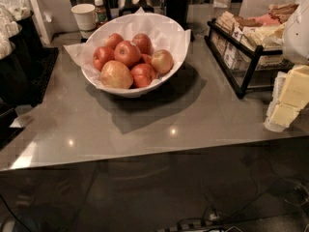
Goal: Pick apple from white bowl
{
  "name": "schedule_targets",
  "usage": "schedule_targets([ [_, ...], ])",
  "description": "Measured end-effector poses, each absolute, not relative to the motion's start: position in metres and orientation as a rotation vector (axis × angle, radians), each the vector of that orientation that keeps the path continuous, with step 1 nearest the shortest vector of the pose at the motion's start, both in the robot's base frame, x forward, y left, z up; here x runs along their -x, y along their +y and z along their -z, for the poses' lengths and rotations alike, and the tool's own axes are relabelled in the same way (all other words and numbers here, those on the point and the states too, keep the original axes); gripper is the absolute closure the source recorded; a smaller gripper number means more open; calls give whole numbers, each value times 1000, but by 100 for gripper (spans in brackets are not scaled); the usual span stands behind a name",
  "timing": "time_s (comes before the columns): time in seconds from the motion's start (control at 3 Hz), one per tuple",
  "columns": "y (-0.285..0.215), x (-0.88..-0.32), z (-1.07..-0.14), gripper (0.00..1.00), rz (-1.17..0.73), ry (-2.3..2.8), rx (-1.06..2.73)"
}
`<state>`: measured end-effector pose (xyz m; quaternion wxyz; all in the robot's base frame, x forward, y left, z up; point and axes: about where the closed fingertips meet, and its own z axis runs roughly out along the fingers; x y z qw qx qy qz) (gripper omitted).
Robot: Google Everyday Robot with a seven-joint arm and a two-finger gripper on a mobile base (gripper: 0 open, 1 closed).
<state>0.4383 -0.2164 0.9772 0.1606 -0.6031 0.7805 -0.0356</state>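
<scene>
The white bowl stands on the grey counter, left of centre, lined with crinkled white paper and holding several apples. The apple, red blush over a pale yellow-tan side, lies at the bowl's right side. A larger yellow-orange apple lies at the front left, with deep red apples between and behind them. My gripper is at the right edge of the view, pale yellow, well to the right of the bowl and lower in the view, holding nothing that I can see. Part of my white arm shows above it.
A white paper cup and a small bottle stand behind the bowl. A black wire rack of packets stands at the right. A black holder of stirrers is at the back. Black containers line the left. The counter's front edge runs across.
</scene>
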Motion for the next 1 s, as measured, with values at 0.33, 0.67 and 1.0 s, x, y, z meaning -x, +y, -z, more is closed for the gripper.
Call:
schedule_targets([
  [0.33,-216,-438,-977,0,102,2229,1722],
  [0.67,-214,-442,-980,0,99,2209,1710],
  [1.0,-190,-477,-985,0,17,2092,1737],
])
